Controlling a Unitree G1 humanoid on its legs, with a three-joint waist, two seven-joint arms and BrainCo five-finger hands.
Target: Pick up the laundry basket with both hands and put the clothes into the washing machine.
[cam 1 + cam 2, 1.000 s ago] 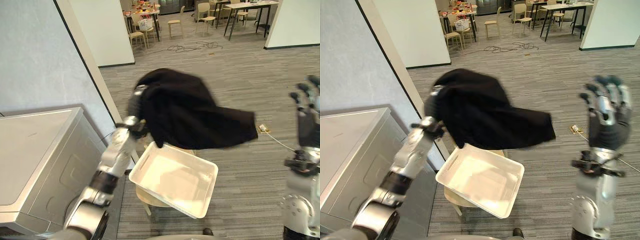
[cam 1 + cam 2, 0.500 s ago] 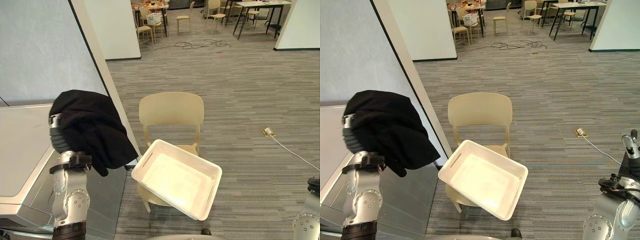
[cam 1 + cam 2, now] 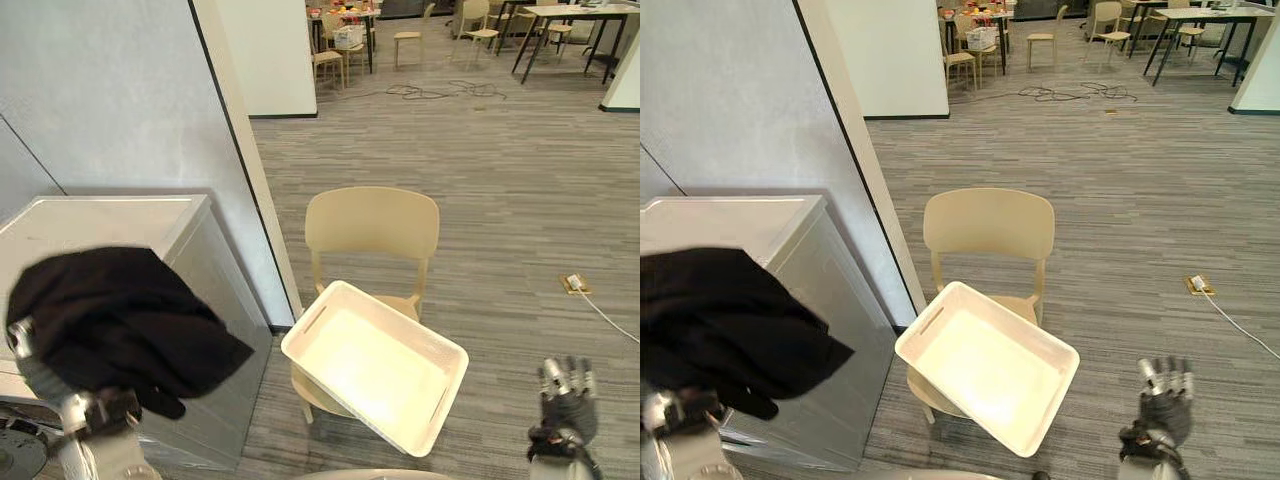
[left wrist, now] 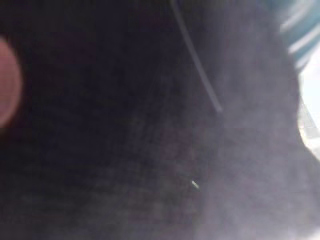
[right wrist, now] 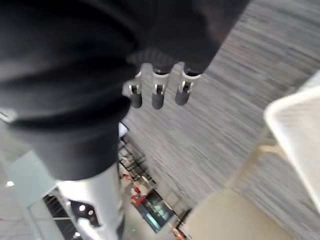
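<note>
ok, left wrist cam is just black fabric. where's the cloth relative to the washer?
Observer: The cloth hangs in the air at the robot's left, in front of the washer and not inside it.
Operator: basket?
Observer: The basket is empty and sits tilted on the seat of a chair.
Operator: right hand busy?
Observer: No. The right hand is low at the right, fingers straight, holding nothing.
</note>
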